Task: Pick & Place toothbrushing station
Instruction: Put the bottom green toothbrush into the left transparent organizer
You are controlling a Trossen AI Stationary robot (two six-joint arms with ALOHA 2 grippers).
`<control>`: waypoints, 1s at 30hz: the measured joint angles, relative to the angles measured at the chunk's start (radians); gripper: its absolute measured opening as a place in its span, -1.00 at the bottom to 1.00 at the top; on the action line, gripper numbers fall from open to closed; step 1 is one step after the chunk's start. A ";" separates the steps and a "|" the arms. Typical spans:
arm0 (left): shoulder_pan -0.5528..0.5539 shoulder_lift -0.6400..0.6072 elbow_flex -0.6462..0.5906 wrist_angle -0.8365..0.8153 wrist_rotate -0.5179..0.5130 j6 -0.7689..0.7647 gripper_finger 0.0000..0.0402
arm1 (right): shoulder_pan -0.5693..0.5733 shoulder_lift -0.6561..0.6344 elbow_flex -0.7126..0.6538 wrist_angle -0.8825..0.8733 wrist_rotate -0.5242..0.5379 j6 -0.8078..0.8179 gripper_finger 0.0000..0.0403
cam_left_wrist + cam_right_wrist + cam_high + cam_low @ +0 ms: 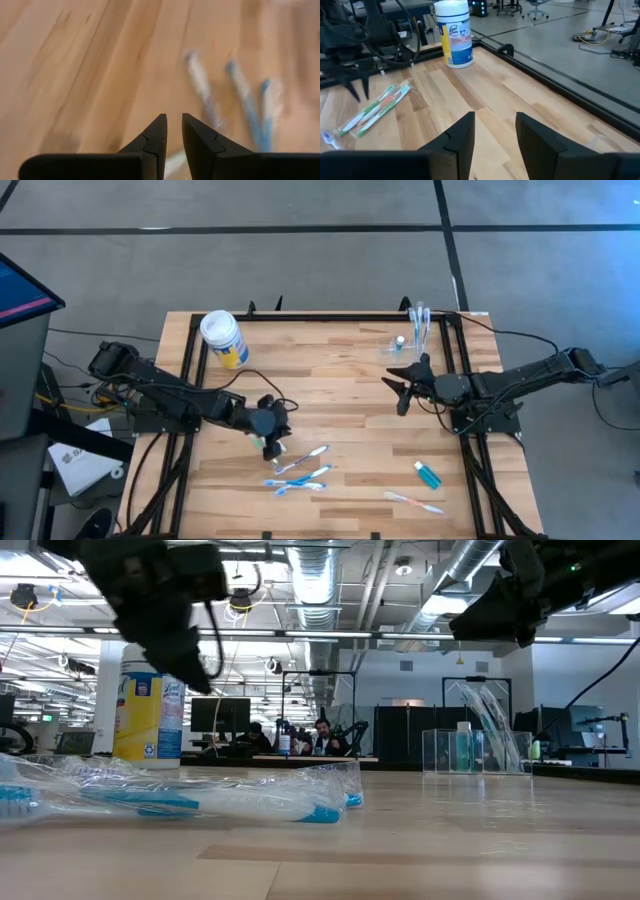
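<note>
Cup (418,330), clear plastic, stands upright at the table's far edge with toothbrushes in it and a small white-capped teal tube (399,341) just beside it. Right gripper (398,388) hangs above the wood near the cup, on the side toward the table's middle, apart from it; fingers (461,134) spread with a clear gap, nothing between them. Left gripper (270,442) is moving above green-and-white toothbrushes, fingertips (159,131) nearly together with only a slit between, nothing pinched as far as I can see. Loose wrapped toothbrushes (300,471) lie just beyond its tips. Another toothbrush (414,501) and a teal tube (428,474) lie well off toward the right arm's side. Yellow-and-blue wipes canister (223,338) stands at the far edge, behind the left arm.
</note>
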 joint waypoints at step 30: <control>0.001 -0.193 -0.158 -0.567 0.009 -0.183 -0.73 | -0.001 0.000 0.000 0.009 0.000 0.000 -0.35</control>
